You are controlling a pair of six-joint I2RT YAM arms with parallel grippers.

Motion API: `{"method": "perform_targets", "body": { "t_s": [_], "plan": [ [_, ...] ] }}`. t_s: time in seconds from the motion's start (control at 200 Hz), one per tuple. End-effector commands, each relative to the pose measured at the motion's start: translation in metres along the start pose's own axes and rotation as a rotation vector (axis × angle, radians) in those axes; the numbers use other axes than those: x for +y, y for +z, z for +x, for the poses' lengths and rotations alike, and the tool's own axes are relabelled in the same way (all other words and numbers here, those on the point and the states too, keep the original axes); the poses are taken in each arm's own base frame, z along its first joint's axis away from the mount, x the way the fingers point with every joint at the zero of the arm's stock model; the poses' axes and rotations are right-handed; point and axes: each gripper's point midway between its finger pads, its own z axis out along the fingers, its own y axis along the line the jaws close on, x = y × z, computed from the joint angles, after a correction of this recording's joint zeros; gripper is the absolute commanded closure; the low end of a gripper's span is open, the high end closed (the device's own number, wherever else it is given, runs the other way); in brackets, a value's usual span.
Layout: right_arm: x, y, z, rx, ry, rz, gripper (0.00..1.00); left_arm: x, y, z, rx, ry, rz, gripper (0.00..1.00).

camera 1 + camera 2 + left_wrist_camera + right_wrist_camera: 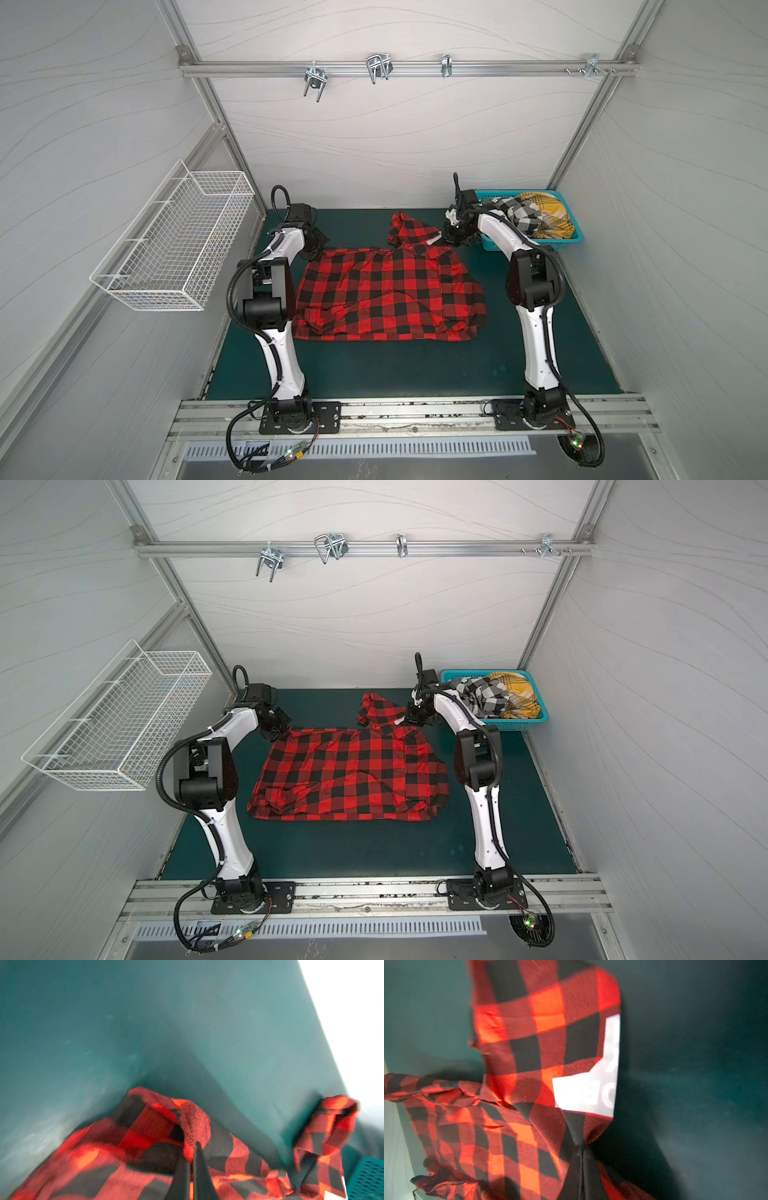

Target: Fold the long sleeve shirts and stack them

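Lying spread across the green bench (374, 370), the red-and-black shirt (386, 295) is pinched at two far points. The left pincer (191, 1151) is clenched on the hem at the shirt's far left corner. The right pincer (580, 1147) is clenched on a fold close to the white lettering (583, 1093), near the far right of the shirt. The black-and-white shirt (521, 216) and the mustard-yellow shirt (550, 216) sit bunched together in the teal basket (559, 246) at the bench's far right corner, just beside the right pincer.

A teal basket (559, 245) sits just beyond my right gripper (444, 239). A white wire basket (174, 245) hangs well outside my left gripper (311, 253). A green mat (374, 365) lies beneath both.
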Motion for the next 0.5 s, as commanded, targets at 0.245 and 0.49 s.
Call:
{"method": "perform_targets", "body": {
  "t_s": [0.245,0.49],
  "plan": [
    [0.012,-0.047,0.037,-0.052,0.011,0.115,1.00,0.015,-0.053,-0.007,-0.188,-0.106,0.093,1.00],
    [-0.008,-0.058,0.099,-0.021,0.089,0.183,1.00,0.066,-0.070,0.024,-0.169,-0.141,-0.011,1.00]
  ]
}}
